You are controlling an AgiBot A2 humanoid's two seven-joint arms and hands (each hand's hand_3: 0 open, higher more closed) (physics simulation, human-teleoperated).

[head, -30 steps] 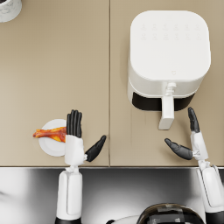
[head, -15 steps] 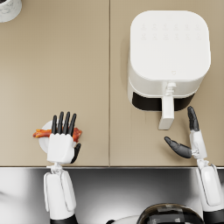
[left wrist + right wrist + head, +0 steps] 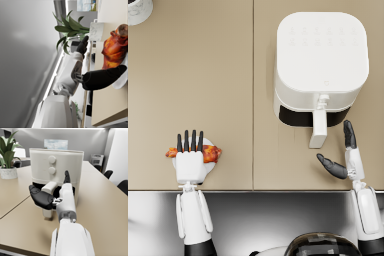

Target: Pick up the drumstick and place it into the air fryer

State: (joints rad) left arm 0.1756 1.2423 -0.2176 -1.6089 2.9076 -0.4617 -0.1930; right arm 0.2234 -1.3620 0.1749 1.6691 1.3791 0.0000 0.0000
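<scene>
The reddish-brown drumstick [image 3: 212, 153] lies on a small white plate [image 3: 209, 167] near the table's front left edge. My left hand [image 3: 190, 161] lies palm-down over its middle with fingers straight and apart, so only its two ends show. In the left wrist view the drumstick [image 3: 113, 51] sits beside a dark finger [image 3: 105, 78] stretched along the plate [image 3: 121, 82]; no grip is visible. The white air fryer [image 3: 320, 55] stands at the back right, handle [image 3: 318, 128] facing me. My right hand [image 3: 345, 160] is open and empty just in front of the handle [image 3: 48, 189].
A potted plant [image 3: 7, 155] stands at the far left corner; its pot [image 3: 138, 9] shows in the head view. A seam [image 3: 252, 95] runs down the tan tabletop between plate and fryer. The table's front edge [image 3: 256, 190] lies just behind both wrists.
My left hand has shifted left and turned palm-down, from beside the plate to lying over the drumstick. The right hand has barely moved.
</scene>
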